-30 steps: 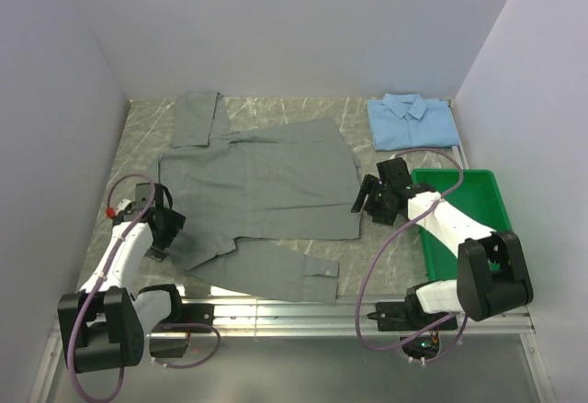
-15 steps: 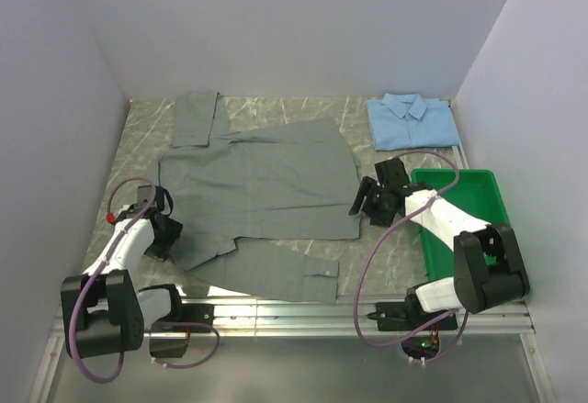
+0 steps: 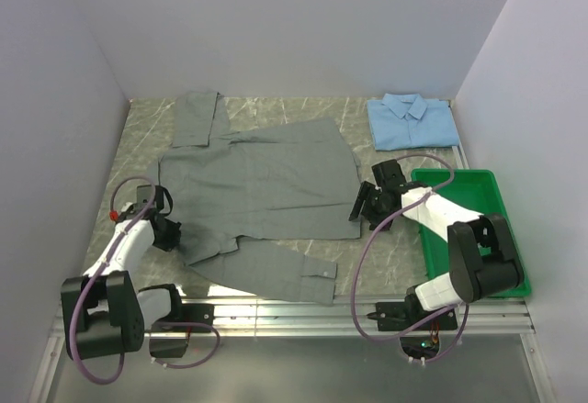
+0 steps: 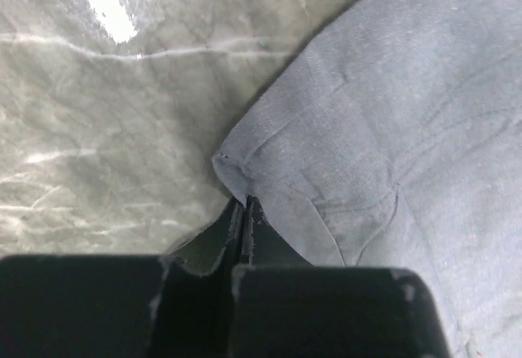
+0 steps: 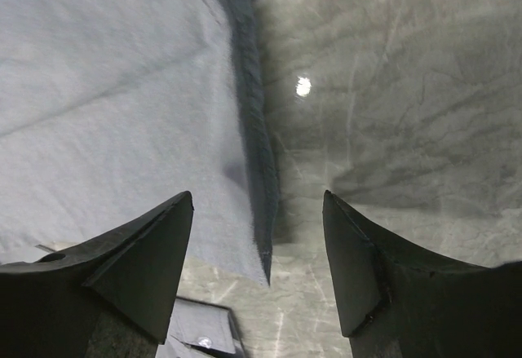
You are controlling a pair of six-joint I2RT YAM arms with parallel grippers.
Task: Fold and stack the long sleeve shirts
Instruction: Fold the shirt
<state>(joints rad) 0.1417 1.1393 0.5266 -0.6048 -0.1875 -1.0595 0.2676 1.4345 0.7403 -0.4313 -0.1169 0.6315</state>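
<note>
The grey long sleeve shirt (image 3: 257,183) lies spread flat on the marble table, one sleeve up at the back left and the other across the front. My left gripper (image 3: 175,238) is at its lower left corner. In the left wrist view the left gripper (image 4: 245,203) is shut, pinching the grey shirt's (image 4: 383,130) edge just below the corner. My right gripper (image 3: 356,210) stands open at the lower right corner. Seen from the right wrist, that gripper (image 5: 258,196) has the grey shirt's (image 5: 122,97) side edge between its fingers. The light blue shirt (image 3: 413,120) lies folded at the back right.
A green tray (image 3: 478,206) sits at the right under the right arm's forearm. The grey sleeve's cuff (image 5: 204,329) with a button lies just below the right gripper. Walls close in the table at the left, back and right.
My left gripper has closed on the grey shirt's lower left corner. The right gripper has come down onto the shirt's side edge, still open.
</note>
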